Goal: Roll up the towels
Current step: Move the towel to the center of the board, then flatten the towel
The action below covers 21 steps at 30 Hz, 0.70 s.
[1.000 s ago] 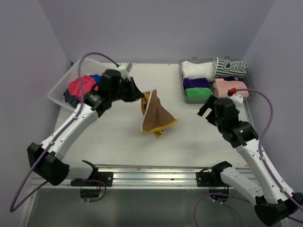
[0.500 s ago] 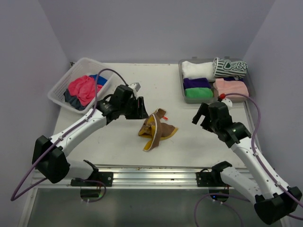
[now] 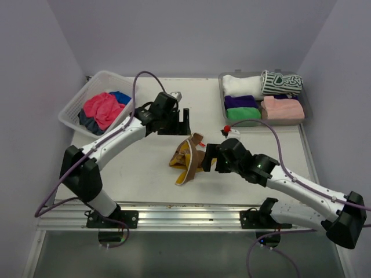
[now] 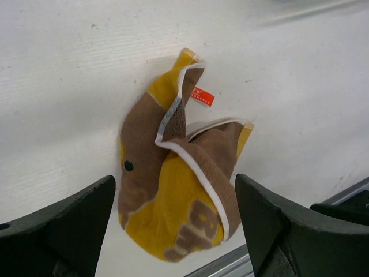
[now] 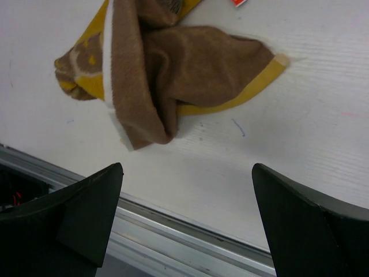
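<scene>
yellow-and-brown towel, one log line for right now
towel: crumpled on table, unrolled | left pincer: open, above towel | right pincer: open, beside towel | held: nothing

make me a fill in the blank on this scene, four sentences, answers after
1. The yellow-and-brown towel lies crumpled on the ____, with neither gripper holding it.
2. The left gripper and the right gripper both have their jaws ____.
3. The black-and-white striped towel lies rolled in the grey ____.
4. The bright pink towel lies bunched in the white lattice ____.

Missing words: table; open; tray; basket
</scene>
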{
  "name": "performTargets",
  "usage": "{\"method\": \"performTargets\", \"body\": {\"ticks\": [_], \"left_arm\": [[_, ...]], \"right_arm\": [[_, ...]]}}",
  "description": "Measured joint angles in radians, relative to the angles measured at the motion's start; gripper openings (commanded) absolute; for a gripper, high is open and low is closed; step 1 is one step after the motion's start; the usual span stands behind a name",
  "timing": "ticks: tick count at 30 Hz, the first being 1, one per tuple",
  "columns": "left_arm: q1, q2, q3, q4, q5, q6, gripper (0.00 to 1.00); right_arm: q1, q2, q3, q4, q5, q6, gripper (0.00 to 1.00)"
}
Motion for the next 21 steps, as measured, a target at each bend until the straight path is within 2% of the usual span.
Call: {"method": "performTargets", "body": {"ticks": [4,7,10,11,12,16,17,19,20,21], "left_arm": [[0.023,0.19,0.111,0.008,0.057,0.03,0.82],[0.047,0.308,0.164,0.011,0.106,0.051,0.71],[0.062,0.394,0.194,0.009,0.157,0.064,0.37],[0.064,0.407,0.196,0.009,0.166,0.067,0.12],[0.064,0.417,0.197,0.008,0.179,0.069,0.01],[0.065,0.423,0.206,-0.005,0.213,0.091,0.0],[0.065,0.422,0.209,-0.003,0.22,0.091,0.0],[0.07,0.417,0.209,-0.004,0.23,0.092,0.0],[0.076,0.412,0.209,-0.005,0.233,0.092,0.0],[0.082,0.405,0.208,-0.005,0.236,0.092,0.0]], "right_arm": [[0.149,0.106,0.019,0.045,0.043,0.03,0.96],[0.211,0.201,0.042,0.077,0.073,0.048,0.93],[0.243,0.294,0.055,0.117,0.093,0.066,0.81],[0.247,0.321,0.055,0.129,0.101,0.074,0.71],[0.247,0.341,0.055,0.138,0.105,0.08,0.66],[0.247,0.389,0.055,0.181,0.143,0.104,0.44],[0.247,0.399,0.056,0.195,0.156,0.102,0.34],[0.245,0.428,0.063,0.216,0.178,0.097,0.22],[0.241,0.446,0.071,0.223,0.185,0.092,0.05],[0.239,0.46,0.078,0.226,0.188,0.085,0.0]]}}
